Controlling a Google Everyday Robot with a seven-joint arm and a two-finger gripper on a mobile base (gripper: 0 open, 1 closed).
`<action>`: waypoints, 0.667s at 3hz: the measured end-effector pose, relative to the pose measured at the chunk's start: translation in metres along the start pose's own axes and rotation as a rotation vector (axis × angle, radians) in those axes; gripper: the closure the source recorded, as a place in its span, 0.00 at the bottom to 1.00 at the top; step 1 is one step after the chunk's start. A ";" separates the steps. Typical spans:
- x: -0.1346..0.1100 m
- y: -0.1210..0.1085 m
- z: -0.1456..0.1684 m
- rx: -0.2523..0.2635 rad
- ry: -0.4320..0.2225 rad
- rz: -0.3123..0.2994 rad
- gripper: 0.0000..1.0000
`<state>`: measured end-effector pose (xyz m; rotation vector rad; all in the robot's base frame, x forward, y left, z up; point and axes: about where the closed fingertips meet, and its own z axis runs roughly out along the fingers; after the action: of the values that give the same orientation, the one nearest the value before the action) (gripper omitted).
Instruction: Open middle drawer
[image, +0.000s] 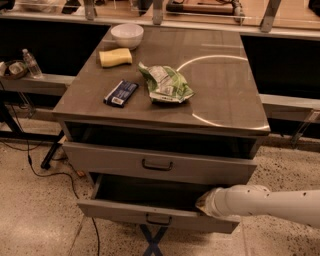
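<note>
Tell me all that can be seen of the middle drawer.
The middle drawer is grey, metal as it looks, with a low wide front and a small dark loop handle at centre. It stands partly open, pulled out further than the taller drawer above it, and its inside is in shadow. The pincer is at the front's top edge, to the right of the handle in the view.

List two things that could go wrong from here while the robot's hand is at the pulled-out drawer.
1. The hand sits at the right end of the middle drawer, far from its centre handle. Pulling from that side could skew the drawer and jam it.
2. The upper drawer also stands out, just above the arm. Raising the arm could knock its front.
</note>
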<state>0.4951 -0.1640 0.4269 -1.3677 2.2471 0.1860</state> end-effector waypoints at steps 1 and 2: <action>0.020 0.015 -0.005 -0.044 0.065 -0.020 1.00; 0.035 0.027 -0.010 -0.075 0.116 -0.027 1.00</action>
<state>0.4554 -0.1827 0.4149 -1.4816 2.3366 0.1873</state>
